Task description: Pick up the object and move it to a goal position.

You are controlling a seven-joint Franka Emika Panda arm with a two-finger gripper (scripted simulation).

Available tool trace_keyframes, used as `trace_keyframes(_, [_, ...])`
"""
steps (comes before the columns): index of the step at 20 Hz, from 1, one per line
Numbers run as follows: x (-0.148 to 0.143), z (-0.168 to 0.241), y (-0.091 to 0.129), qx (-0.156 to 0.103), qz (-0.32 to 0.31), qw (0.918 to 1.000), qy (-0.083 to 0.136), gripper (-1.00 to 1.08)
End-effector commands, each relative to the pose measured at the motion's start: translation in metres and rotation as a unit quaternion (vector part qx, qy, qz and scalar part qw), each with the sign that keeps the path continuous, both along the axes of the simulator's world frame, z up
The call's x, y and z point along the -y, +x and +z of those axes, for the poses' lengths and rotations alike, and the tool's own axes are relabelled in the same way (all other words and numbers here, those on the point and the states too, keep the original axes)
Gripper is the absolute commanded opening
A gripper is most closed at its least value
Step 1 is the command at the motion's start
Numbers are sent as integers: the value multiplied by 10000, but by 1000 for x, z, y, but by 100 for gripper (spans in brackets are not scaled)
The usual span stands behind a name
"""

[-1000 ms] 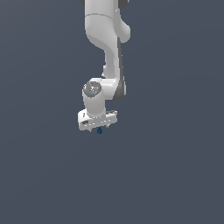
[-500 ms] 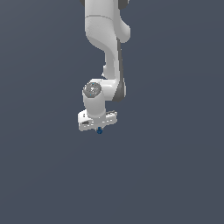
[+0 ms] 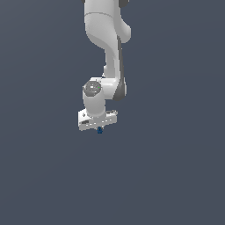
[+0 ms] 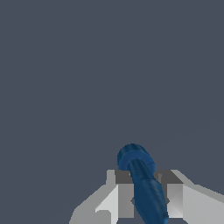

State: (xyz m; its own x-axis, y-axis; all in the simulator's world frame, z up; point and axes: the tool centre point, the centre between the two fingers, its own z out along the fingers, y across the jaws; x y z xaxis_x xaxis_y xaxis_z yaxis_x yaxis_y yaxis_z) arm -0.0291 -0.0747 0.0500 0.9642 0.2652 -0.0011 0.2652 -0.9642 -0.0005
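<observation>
Right, my claw [image 3: 99,127] is clenched on the dark blue object [image 3: 99,130]. In the exterior view only a tiny blue tip shows, poking out just below the white gripper body, roughly mid-frame. My arm [image 3: 107,39] comes down from the top edge, wrist bent toward the exterior view's left. Bkgd is flat grey-blue everywhere; can't tell where any surface is.

Wrist view: the object [image 4: 142,186] looks long & rounded, w/ a fatter bulb at the far end, sitting between my two fingers [image 4: 124,194]. Both pads touch its sides, one each side. The bulb end sticks out past the fingertips. It's tilted slightly vs. the fingers, not dead straight.
</observation>
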Motion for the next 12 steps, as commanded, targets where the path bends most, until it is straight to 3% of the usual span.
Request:
trace_keyframes(1, [2,8,-1,6,-1,10000,-1,-100])
trace_keyframes(12, [16,85,-16,6,-1,10000,-1,-100])
